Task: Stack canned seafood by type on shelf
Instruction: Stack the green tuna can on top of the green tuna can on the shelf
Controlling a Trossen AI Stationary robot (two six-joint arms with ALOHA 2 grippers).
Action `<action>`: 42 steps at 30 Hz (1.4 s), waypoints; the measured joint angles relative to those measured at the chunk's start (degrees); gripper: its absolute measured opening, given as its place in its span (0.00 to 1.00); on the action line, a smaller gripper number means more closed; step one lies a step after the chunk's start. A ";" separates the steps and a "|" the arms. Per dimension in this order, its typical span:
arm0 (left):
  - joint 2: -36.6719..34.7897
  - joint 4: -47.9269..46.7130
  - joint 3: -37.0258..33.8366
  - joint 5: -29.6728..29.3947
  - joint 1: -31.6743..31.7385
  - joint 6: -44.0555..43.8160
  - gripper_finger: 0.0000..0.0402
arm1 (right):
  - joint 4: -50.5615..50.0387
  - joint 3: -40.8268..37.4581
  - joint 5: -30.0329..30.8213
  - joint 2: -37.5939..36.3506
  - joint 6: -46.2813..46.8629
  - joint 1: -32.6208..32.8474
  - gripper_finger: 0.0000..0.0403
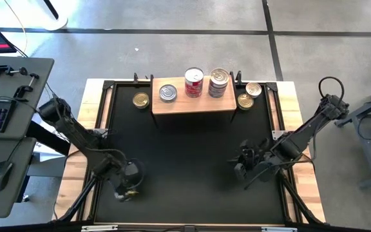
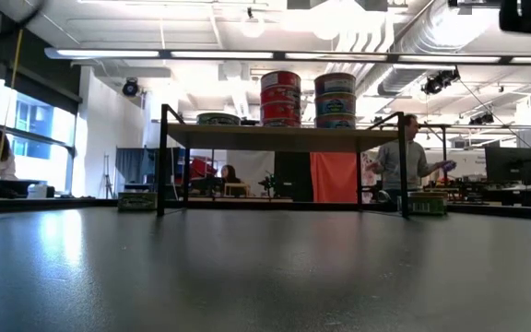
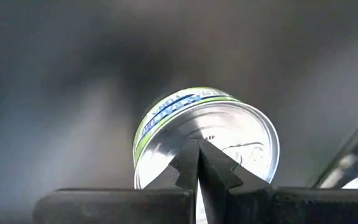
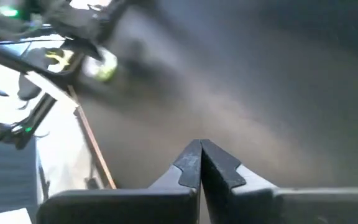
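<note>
The black mat (image 1: 192,154) spreads over most of the tabletop (image 1: 301,187), and at its far edge stands the wooden shelf (image 1: 192,103) on thin black legs. On that shelf we have a red-labelled stack (image 1: 194,82), a bluish-labelled stack (image 1: 218,82) just beside it, and a single silver-lidded tin (image 1: 167,93) at the left end. Three gold-lidded tins sit on the mat beside the shelf: one off the left end (image 1: 141,100), two off the right (image 1: 245,101) (image 1: 254,89). Down at the near left corner, the left arm folds low, its tool (image 1: 129,187) poised over a green-and-blue-labelled tin (image 3: 204,137) lying on the mat, and the fingers (image 3: 213,168) meet tip to tip — closed, holding nothing. The right arm crouches over the near right of the mat, its tool (image 1: 245,164) also pinched shut and empty. These tins look rigid, dense for their size, and slick on lid and label; I'd judge the sound grip is across the round side wall, fingers opened wide enough to straddle it, since the flat lid offers nothing to pinch.
</note>
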 joint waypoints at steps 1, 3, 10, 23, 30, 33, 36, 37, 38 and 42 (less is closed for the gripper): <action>0.86 2.39 0.03 -1.12 1.69 1.91 0.00 | 0.00 0.73 0.03 0.00 -1.29 0.09 0.00; 2.67 7.08 0.08 -3.33 5.08 5.61 0.00 | -0.62 1.74 -0.01 0.00 -2.57 0.09 0.00; 11.84 24.63 2.46 -10.40 17.11 18.54 0.00 | -1.84 2.33 -2.80 0.15 -1.44 0.40 0.00; 24.27 21.89 23.78 -8.99 27.46 45.49 0.00 | 6.44 2.30 -8.21 12.55 0.75 -1.20 0.00; 13.37 12.05 23.46 -14.12 25.09 50.81 0.00 | 19.83 2.26 -22.03 24.25 -11.75 -7.58 0.00; 10.12 13.63 19.19 -18.58 21.13 47.61 0.00 | 28.29 2.26 -24.74 28.88 -13.64 -10.68 0.00; 10.65 14.42 14.41 -22.62 16.13 44.09 0.00 | 32.40 2.26 -26.37 32.25 -14.82 -13.45 0.00; 11.70 14.90 13.12 -23.65 14.73 44.06 0.00 | 32.58 2.26 -26.39 32.91 -14.79 -14.26 0.00; 12.71 16.34 12.32 -24.32 13.62 44.44 0.00 | 32.31 2.26 -26.41 33.41 -14.88 -15.05 0.00; 18.30 23.88 12.80 -25.46 12.51 49.72 0.00 | 30.17 2.26 -26.82 35.06 -16.76 -18.07 0.00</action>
